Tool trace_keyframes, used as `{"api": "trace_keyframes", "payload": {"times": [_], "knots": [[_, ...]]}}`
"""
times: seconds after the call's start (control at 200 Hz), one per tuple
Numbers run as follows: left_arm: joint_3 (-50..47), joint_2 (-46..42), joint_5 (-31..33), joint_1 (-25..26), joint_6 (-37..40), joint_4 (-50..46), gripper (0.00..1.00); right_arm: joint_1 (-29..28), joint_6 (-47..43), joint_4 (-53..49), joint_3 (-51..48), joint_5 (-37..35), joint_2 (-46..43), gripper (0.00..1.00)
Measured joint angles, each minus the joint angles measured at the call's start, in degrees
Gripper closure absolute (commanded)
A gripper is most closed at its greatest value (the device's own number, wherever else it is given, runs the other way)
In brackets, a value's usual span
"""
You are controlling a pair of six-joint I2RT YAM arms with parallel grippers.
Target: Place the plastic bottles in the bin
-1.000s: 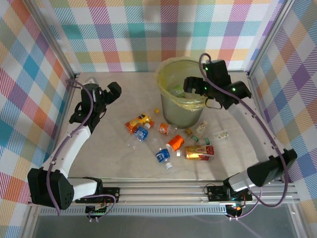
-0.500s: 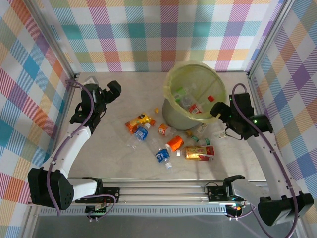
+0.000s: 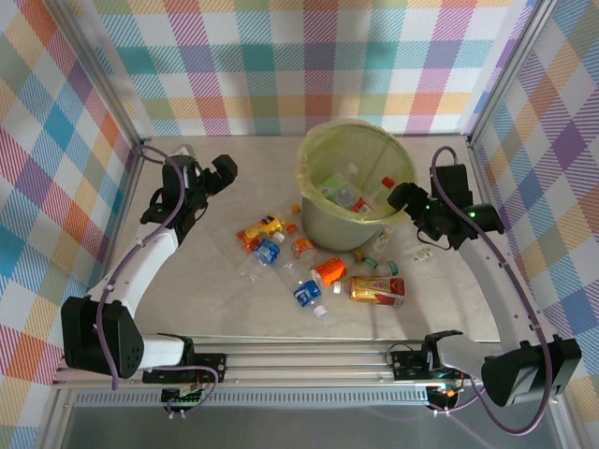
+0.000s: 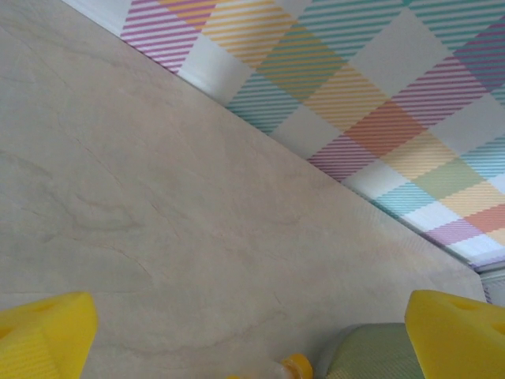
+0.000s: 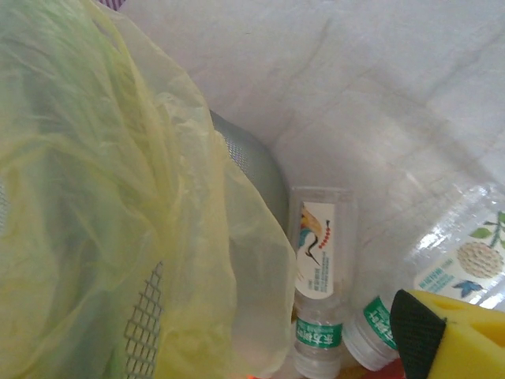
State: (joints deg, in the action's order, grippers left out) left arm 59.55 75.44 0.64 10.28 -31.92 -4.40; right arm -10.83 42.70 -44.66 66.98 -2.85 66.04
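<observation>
Shifted back toward 9 o'clock: bin (image 3: 323, 223), right gripper (image 3: 397, 196) at its 3 o'clock rim, spread unreadable. Left gripper (image 4: 252, 339) wide apart in wrist view. Overhead: plastic bottles (image 3: 329, 270) at bin's 6 o'clock, some inside.

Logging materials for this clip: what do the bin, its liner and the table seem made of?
Bin: probably plastic, pale green with a dull finish; a fine grid pattern shows on its wall in the right wrist view.
Liner: thin yellowish plastic film, crinkled and see-through.
Table: matte pale top with faint marble-like veining, perhaps laminate or stone; cannot tell which.
</observation>
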Motion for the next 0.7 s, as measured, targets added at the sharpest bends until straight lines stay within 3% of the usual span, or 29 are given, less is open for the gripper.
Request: {"api": "trace_keyframes", "payload": {"times": [0.28,0.6,0.7], "knots": [[1.4,0.2,-1.2,0.7,0.0,0.0,0.00,0.0,0.0,2.6,0.7,2.5,3.1,0.13],[1.4,0.2,-1.1,0.9,0.8,-0.3,0.00,0.0,-1.8,2.9,8.4,4.9,8.3,0.00],[1.4,0.2,-1.0,0.9,1.3,-0.7,0.00,0.0,-2.9,2.5,13.2,5.8,10.7,0.00]]}}
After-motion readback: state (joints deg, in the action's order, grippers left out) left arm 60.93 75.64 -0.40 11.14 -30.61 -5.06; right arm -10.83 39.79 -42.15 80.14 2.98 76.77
